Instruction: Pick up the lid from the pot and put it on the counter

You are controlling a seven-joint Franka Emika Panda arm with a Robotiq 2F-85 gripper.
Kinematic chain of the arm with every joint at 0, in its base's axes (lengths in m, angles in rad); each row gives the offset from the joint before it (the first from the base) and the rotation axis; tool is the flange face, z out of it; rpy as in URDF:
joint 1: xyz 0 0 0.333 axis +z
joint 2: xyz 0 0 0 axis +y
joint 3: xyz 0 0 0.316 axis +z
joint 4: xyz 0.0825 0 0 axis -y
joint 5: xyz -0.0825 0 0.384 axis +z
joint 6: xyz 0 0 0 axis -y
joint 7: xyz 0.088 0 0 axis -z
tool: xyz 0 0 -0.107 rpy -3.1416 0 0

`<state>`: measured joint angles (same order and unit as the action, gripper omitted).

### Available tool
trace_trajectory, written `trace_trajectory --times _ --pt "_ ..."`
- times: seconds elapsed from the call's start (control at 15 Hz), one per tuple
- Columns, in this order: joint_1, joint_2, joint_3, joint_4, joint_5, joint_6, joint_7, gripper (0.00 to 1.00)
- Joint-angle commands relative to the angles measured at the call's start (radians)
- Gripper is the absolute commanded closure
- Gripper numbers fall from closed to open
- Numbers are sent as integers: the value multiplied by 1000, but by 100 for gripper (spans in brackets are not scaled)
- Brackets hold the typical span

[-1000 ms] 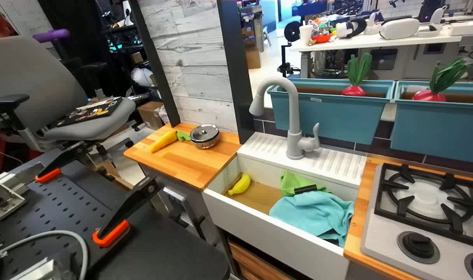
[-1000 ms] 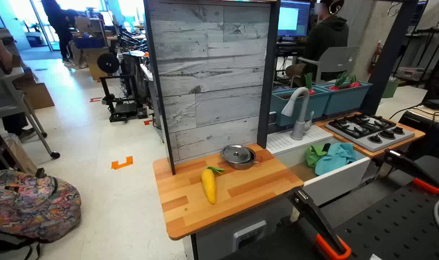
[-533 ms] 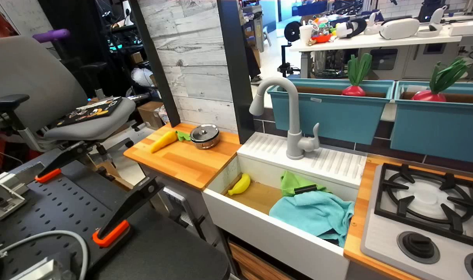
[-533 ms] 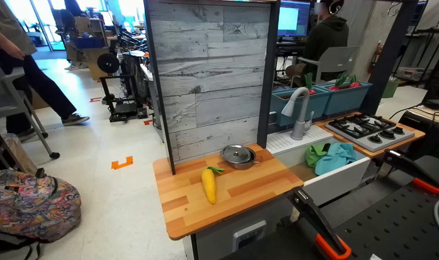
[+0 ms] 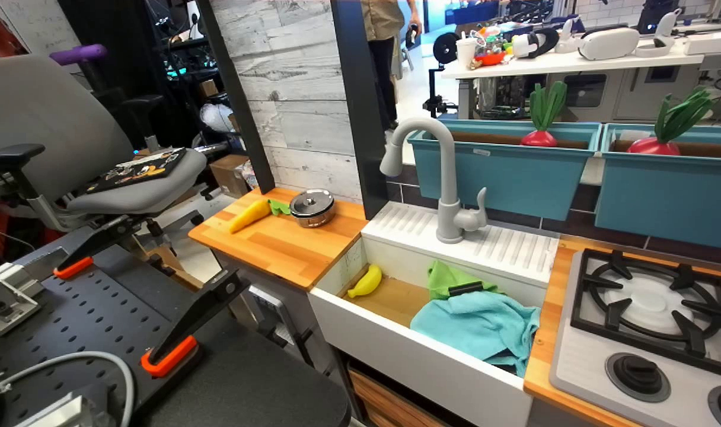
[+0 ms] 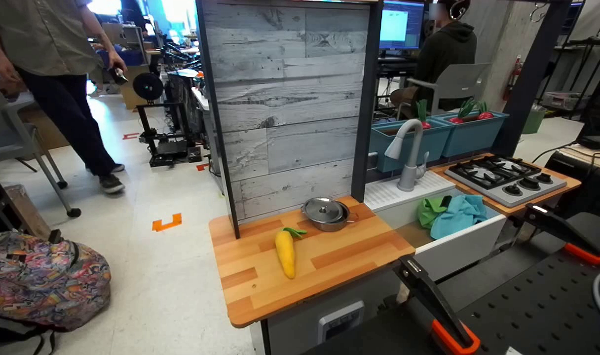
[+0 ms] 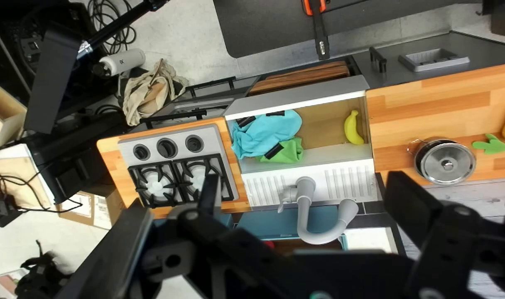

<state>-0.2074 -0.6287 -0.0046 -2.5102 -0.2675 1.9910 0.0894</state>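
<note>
the tool occupies the six o'clock side of the wrist view. its jaws stand wide apart, and the tap is visible between them, well beyond.

in both exterior views the lid is found resting on the pot, covering most of it. it sits off centre: the pot's dark inside shows at its three o'clock edge in an exterior view. whether the lid lies level cannot be determined. in the wrist view, lid and pot are noted at three o'clock. the pot stands upright on the wooden table, near the planked wall.

in an exterior view, a yellow carrot lies on the table at about eight o'clock from the pot. its green top ends just beside the pot; contact is not confirmed.

in an exterior view, the sink adjoins the table at four o'clock from the pot. inside it, a banana is located between nine and ten o'clock, a green cloth at one o'clock and a blue cloth at four o'clock, the two cloths touching. the stove is at three o'clock from the sink. two blue planters, with red radishes, stand at one and two o'clock from it.
</note>
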Motion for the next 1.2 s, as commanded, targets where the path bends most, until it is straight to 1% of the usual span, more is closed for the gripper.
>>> trace_trajectory --times 0.0,0.27,0.47,0.67,0.73,0.87,1.07,1.13 --pt "38 47 9 8 -13 45 25 0" --pt "76 131 51 9 -15 134 65 0" --pt "102 213 62 6 -3 249 91 0" --pt "124 320 59 -2 13 419 100 0" --pt "136 376 56 4 24 487 88 0" --pt "158 486 55 34 53 585 59 0" --pt "191 660 65 94 86 708 53 0" --pt "205 712 70 119 89 729 52 0"
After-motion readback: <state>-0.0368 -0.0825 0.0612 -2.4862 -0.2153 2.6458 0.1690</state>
